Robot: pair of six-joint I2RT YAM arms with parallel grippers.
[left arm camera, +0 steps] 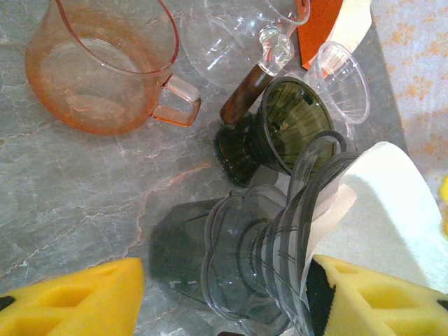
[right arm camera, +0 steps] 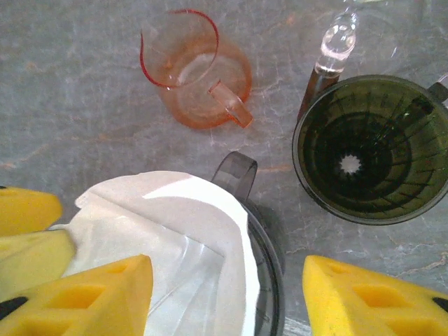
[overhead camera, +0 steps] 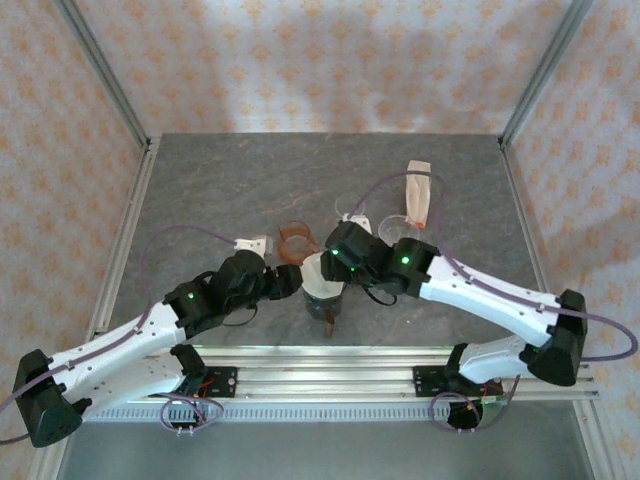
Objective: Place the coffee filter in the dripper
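At table centre, the left gripper [left arm camera: 224, 301] stands partly open astride the grey dripper [left arm camera: 252, 259]; one finger meets its rim and the other is clear of it. The right gripper [right arm camera: 227, 287] is also open and grips nothing, with one finger [right arm camera: 91, 294] over the coffee filter [right arm camera: 175, 231]. That one white, creased paper sits inside the grey dripper. Two dark drippers count here, the second a green dripper [right arm camera: 371, 147], plus one clear dripper [left arm camera: 343, 80] and one pink pitcher [right arm camera: 196, 77].
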